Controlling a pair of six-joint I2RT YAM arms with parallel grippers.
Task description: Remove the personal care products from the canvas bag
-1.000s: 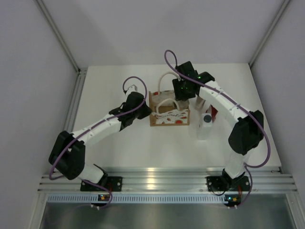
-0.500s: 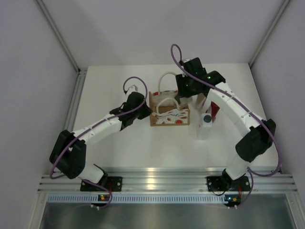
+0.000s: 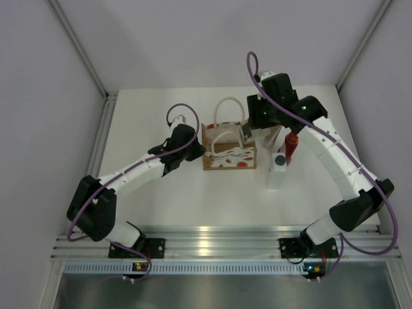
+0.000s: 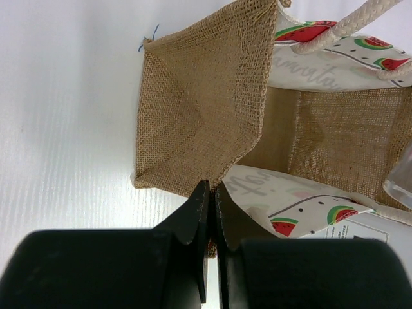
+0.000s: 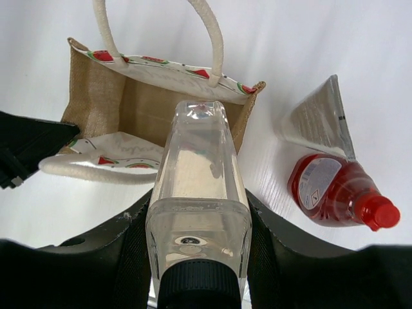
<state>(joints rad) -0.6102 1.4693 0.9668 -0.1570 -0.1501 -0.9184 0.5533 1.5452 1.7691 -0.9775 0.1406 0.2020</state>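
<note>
Three of the four products already sit on the table [image 3: 148, 193] just right of the canvas bag [image 3: 228, 156]: the red bottle [image 3: 291, 147], the white bottle [image 3: 275, 175] with the dark cap just near of it, and the squeeze tube [image 5: 318, 119] standing right up against the red one. So my read is that this is the last extraction, caught mid-lift. The right gripper [image 3: 248, 132] has its jaws spread about as wide as the body of the last bottle [image 5: 198, 187], a pale see-through one with a dark cap, and they're clamped on its two flat sides just below that cap. Its base hangs over the right end of the bag's mouth, next to a rope handle [image 5: 209, 38]; from the wrist view I can't tell how far above the rim it is. Over on the left end, the left gripper [image 4: 210, 193] has its jaws pressed nearly together, pinching the burlap side wall of the bag, which looks like it's there to hold the bag down. Next move, I'd guess: carry the bottle right, away from the handle loops, and pick a bare patch of table for it, since that corner is getting crowded and a careless set-down could knock into the red bottle or the white one. Only then spread the right jaws, and let the left pinch go last
</note>
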